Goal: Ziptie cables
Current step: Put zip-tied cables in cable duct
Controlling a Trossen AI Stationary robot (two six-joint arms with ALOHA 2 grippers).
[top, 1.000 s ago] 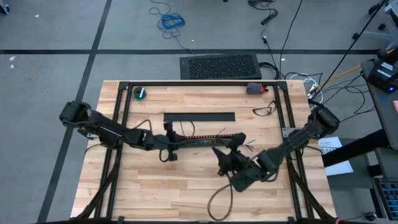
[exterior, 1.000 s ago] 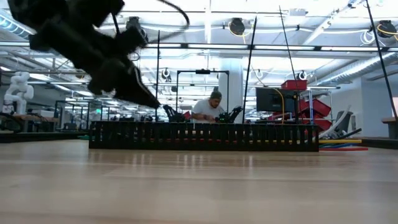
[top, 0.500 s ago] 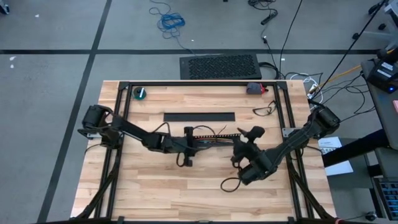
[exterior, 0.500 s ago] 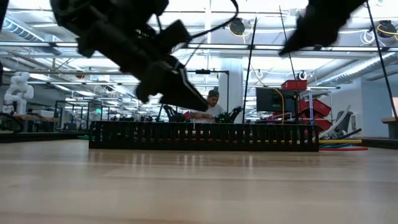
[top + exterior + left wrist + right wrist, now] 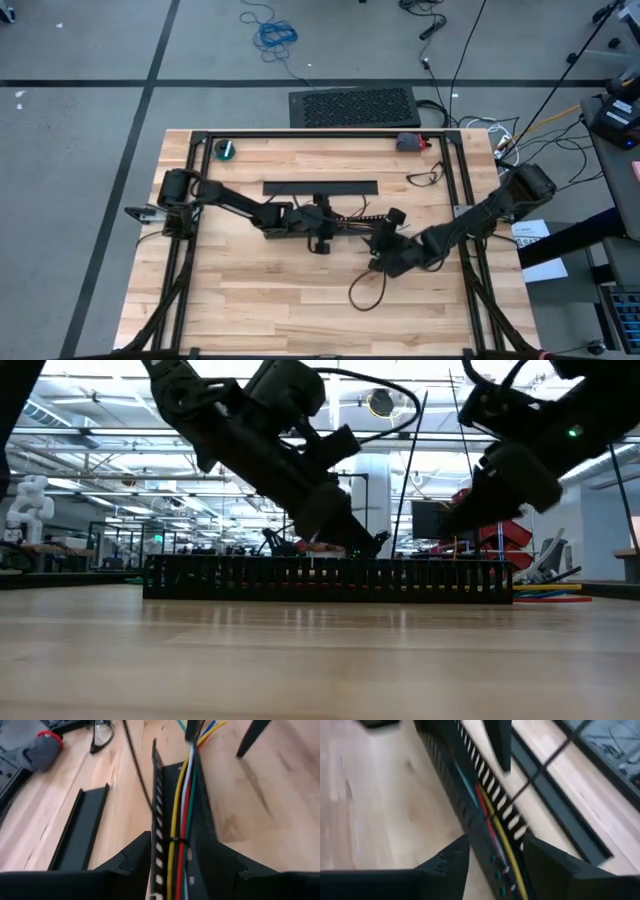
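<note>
The cables (image 5: pixel 181 827) lie in the slotted duct (image 5: pixel 159 825), between both pincers.

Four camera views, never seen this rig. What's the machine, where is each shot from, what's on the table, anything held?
Two dark robot arms work over a wooden table. One camera looks straight down, one sits at table height, and one rides on each wrist.

On the table: a black slotted duct with coloured cables lying in it, a ziptie around them, a flat black cover strip and a loose black cord.

The left end effector and the right end effector both straddle the duct with fingers apart. Neither holds anything.
</note>
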